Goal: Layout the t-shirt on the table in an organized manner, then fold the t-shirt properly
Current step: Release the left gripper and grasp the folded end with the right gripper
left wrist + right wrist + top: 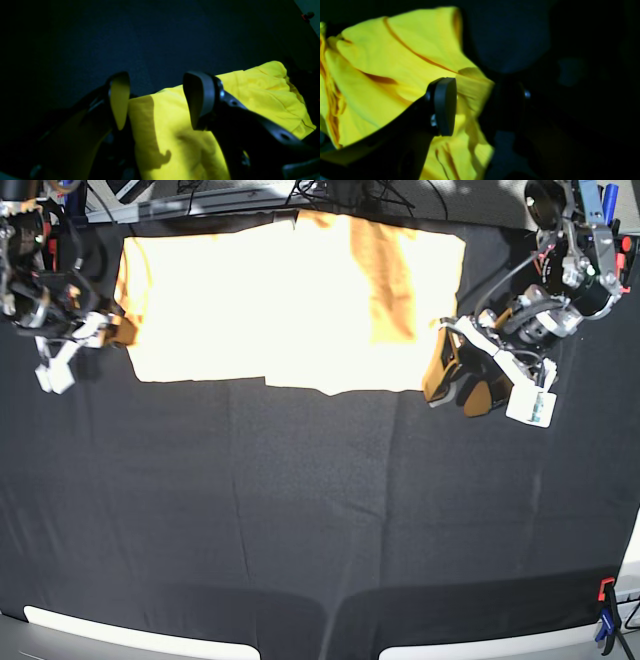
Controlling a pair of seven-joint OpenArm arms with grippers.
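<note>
- The desk (300, 520) lies bare and black along its near edge; a red and blue clamp (605, 612) grips the near corner on the left arm's side.
- The left pincer (462, 376) hangs released, jaws wide apart, just off the shirt's side edge; nothing sits between its pads.
- The right pincer (108, 330) is at the opposite side edge; its jaws stand spread with a fold of cloth between them; whether it grips, I cannot tell.
- The t-shirt (290, 310) lies spread flat along the far edge of the desk, one panel folded over on top.
</note>
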